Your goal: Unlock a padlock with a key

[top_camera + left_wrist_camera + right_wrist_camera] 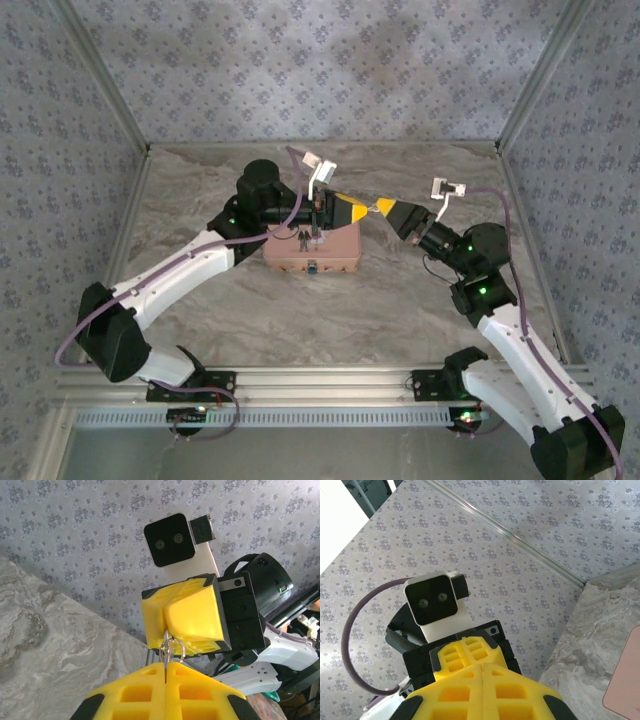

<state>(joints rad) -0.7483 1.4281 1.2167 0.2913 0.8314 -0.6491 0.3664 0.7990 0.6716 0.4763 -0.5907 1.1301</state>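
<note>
Padlock hangs at the front clasp of the pink tin on the bench, untouched. You're mid key handover above it. Left fingers are pressed closed on the key blade; right fingers are closed too, seemingly on its ring. Next, free one side, then line the blade up with the keyhole.

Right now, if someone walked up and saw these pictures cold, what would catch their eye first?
The bright yellow left gripper and right gripper meet tip to tip, raised over the middle of the table, with a small key ring caught between their closed fingers. Just below them on the marbled table sits a pink tin, with a tiny dark padlock at its near edge.
</note>
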